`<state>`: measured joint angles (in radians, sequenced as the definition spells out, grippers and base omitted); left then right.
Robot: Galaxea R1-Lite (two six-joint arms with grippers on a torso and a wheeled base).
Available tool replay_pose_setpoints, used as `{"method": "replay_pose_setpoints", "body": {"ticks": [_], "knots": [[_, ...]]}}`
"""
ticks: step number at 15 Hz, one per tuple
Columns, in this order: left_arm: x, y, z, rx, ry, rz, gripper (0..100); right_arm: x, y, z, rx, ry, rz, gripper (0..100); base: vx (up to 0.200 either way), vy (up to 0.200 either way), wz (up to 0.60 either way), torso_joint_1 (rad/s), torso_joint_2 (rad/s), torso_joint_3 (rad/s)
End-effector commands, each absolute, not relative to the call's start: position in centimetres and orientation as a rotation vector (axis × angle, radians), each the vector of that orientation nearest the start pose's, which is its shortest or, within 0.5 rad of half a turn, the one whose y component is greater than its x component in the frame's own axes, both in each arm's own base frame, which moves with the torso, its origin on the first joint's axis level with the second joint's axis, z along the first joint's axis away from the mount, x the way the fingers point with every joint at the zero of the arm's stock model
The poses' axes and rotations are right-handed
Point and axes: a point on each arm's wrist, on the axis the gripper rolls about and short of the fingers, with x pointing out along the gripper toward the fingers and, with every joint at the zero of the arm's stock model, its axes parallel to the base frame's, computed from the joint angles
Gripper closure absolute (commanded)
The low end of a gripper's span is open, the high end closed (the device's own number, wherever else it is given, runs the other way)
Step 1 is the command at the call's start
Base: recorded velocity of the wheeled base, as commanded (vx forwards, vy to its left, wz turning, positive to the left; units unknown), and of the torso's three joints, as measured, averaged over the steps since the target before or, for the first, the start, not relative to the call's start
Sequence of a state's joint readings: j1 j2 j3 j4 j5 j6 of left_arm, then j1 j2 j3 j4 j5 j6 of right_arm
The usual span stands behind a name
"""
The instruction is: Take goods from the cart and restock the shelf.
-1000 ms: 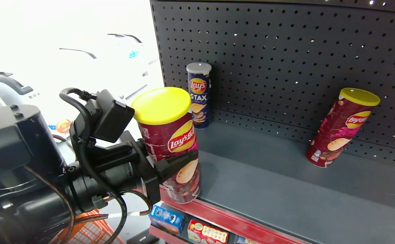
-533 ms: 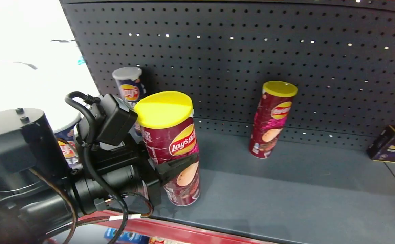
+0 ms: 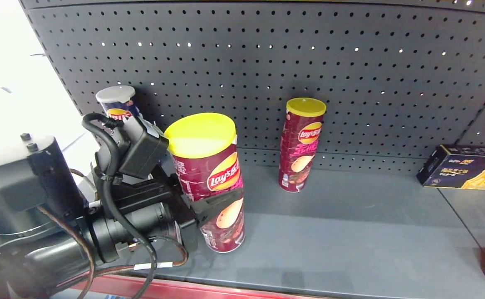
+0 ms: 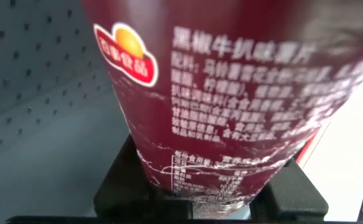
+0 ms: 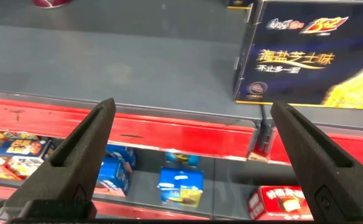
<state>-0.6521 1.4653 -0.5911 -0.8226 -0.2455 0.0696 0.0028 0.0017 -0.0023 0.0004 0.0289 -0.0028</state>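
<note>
Head view: left hand [image 3: 210,202] is clamped on a maroon chip can [image 3: 209,166] with a yellow lid, gripping it at mid-height. The can is upright over the front-left part of the grey shelf [image 3: 350,232]; whether its base touches the deck I can't tell. A second maroon can [image 3: 300,145] stands at the back against the pegboard [image 3: 267,62], well apart from the held one. A blue can [image 3: 117,104] with a grey lid stands at the back left, and a dark box [image 3: 462,172] lies at the back right. Left wrist view adds the close-up: the held can [image 4: 231,93] sits between the black fingers [image 4: 125,186] of the left hand [image 4: 212,196], print side toward the camera, with grey shelf [image 4: 44,124] beside it. Right wrist view covers what the head camera misses – the right hand [image 5: 193,155], fingers spread wide with nothing between them, hanging in front of the shelf's red front rail [image 5: 169,127]. A dark box [image 5: 312,53] stands just behind that rail, and blue packs [image 5: 181,186] plus a red box [image 5: 281,202] sit on the level below.
</note>
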Motion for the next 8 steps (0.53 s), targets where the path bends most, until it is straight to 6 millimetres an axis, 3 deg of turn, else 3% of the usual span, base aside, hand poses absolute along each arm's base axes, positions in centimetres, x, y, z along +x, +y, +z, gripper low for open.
{"method": "replay_pose_setpoints", "body": {"ticks": [1,8], "knots": [[18.77,-14.97,20.74,0.075,0.022,-0.897,100,-2.28,0.06,7.64,-0.003,0.000,0.032,0,0.000,0.000,0.00,0.000,0.00,0.000],[18.73,-14.95,20.76,0.076,0.021,-0.900,100,-2.28,0.06,7.64,-0.003,0.000,0.032,0,0.000,0.000,0.00,0.000,0.00,0.000]]}}
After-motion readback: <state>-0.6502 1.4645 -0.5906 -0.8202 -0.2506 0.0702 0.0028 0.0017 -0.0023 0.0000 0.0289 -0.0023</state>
